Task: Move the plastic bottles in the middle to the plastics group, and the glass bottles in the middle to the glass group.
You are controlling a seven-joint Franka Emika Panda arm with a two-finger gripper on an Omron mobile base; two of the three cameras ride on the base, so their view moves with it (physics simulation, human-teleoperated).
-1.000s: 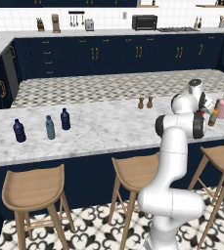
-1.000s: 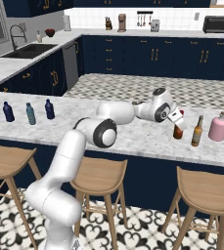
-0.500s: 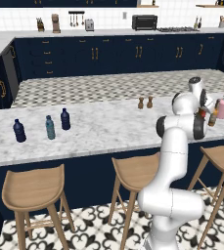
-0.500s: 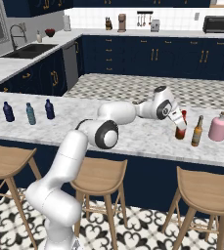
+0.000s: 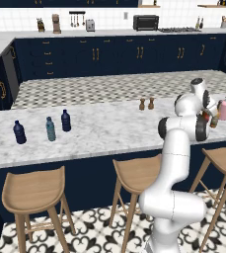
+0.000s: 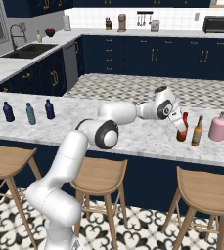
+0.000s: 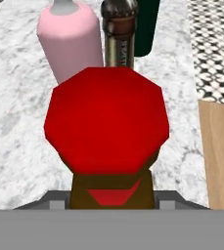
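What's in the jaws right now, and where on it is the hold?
The gripper is shut on the red-capped brown glass bottle, jaws on its body just below the cap, near the slim dark bottle and squat pink bottle.

Even bright render, soft shadows, low-res.

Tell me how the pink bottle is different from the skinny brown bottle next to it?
The pink bottle is squat and wide; the brown bottle is slim and narrow. The pink one has a pale stopper on a short neck, while the brown one has a long neck with a dark top. The pink one stands farther along the row; the brown one stands between it and the red-capped bottle. Both stand upright on the marble counter.
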